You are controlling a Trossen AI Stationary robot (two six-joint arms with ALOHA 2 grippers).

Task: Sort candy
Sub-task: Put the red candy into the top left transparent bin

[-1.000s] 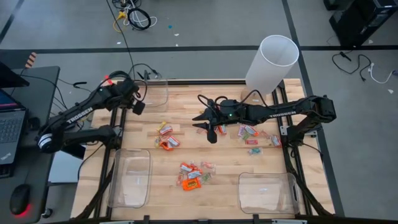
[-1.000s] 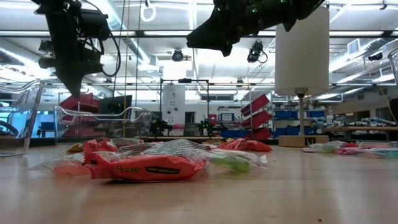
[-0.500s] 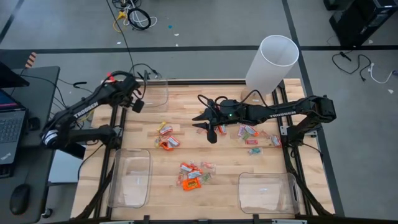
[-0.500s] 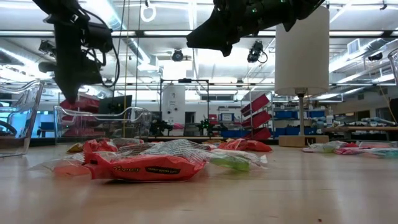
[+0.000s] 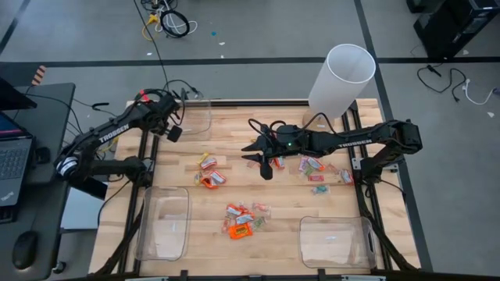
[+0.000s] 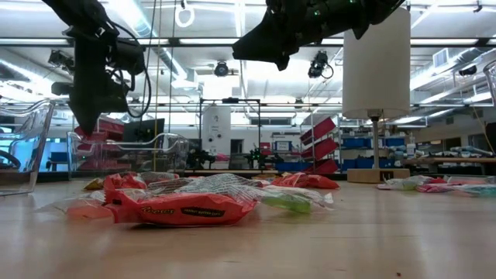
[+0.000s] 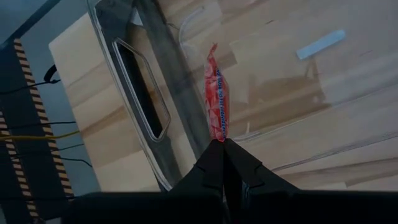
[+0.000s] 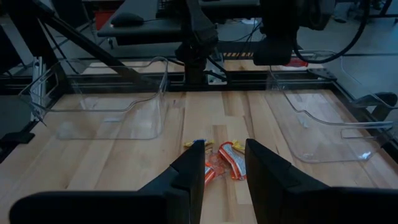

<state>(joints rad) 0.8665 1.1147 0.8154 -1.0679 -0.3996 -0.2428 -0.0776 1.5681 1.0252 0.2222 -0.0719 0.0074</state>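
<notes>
The left arm reaches from the table's left edge toward the far left corner, its forearm angled up and inward. The left gripper (image 5: 173, 133) points down, fingers (image 7: 214, 163) pinched together on a red candy wrapper (image 7: 217, 96). The right arm stretches from the right side across to the table's middle, held nearly level above the surface. The right gripper (image 5: 264, 162) hangs there with its fingers (image 8: 189, 171) parted, apparently holding nothing.

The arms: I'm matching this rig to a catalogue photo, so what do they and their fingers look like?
Both arms are black with white TROSSEN lettering along a link. The left arm carries looping black cables and a red tag near its wrist. The right arm shows a small green light. Fingers are dark, flat and tapered.
</notes>
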